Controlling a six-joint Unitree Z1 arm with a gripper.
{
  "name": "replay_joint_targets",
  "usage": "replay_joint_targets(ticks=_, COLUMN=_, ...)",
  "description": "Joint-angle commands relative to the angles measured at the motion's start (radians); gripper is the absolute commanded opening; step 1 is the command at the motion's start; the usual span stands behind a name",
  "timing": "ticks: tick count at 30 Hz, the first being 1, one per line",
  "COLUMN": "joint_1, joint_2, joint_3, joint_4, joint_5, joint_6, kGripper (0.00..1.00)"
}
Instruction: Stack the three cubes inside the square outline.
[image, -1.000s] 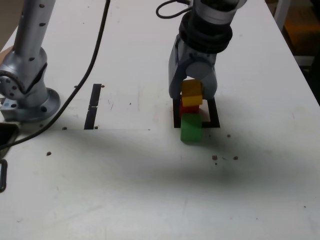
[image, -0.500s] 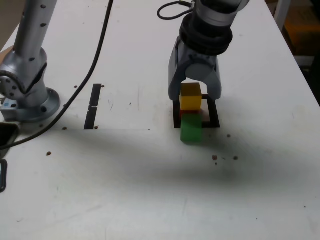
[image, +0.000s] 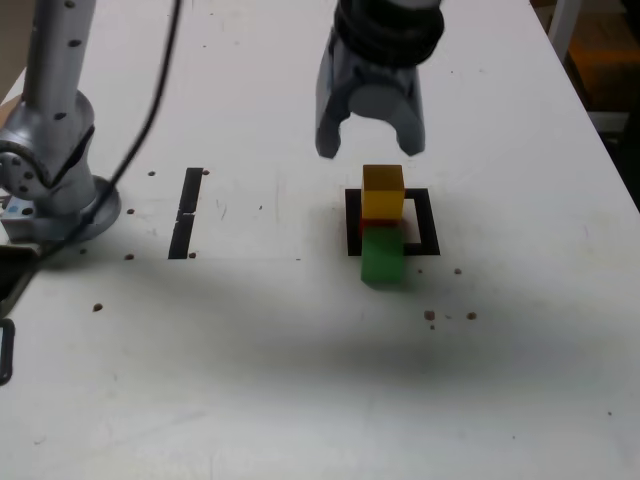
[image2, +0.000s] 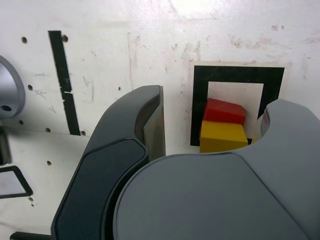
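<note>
A yellow cube (image: 383, 190) sits on top of a red cube (image2: 225, 111) inside the black square outline (image: 428, 215). In the wrist view the yellow cube (image2: 222, 136) lies slightly offset from the red one, within the square outline (image2: 200, 100). A green cube (image: 382, 257) rests on the table against the stack's near side, overlapping the outline's front tape. My gripper (image: 370, 150) hangs open just above and behind the yellow cube, holding nothing. Its dark fingers (image2: 152, 125) stand apart above the stack.
The arm's grey base (image: 60, 190) stands at the exterior view's left, with a black cable running up from it. Short black tape strips (image: 187, 210) lie between the base and the outline. Small dark specks (image: 430, 315) dot the white table in front of the cubes.
The gripper was shut on the yellow cube atop the red one. It opened, left the yellow cube resting there, and rose clear above the stack.
</note>
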Motion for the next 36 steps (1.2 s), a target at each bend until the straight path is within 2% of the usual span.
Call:
replay_joint_targets(ticks=1, joint_1=-0.021, joint_2=-0.037, joint_3=-0.009, joint_4=0.01, joint_5=0.007, joint_6=-0.01, kGripper=0.75)
replay_joint_targets(ticks=9, joint_1=-0.102, joint_2=-0.076, joint_3=-0.027, joint_4=0.012, joint_5=-0.005, joint_6=-0.033, kGripper=0.76)
replay_joint_targets(ticks=22, joint_1=-0.241, joint_2=-0.064, joint_3=-0.061, joint_4=0.004, joint_5=-0.12, joint_6=-0.098, kGripper=0.76)
replay_joint_targets(ticks=30, joint_1=-0.26, joint_2=-0.041, joint_3=-0.055, joint_4=-0.011, joint_5=-0.178, joint_6=-0.107, kGripper=0.76)
replay_joint_targets(ticks=36, joint_1=-0.249, joint_2=0.016, joint_3=-0.052, joint_4=-0.052, joint_5=-0.204, joint_6=-0.085, kGripper=0.76)
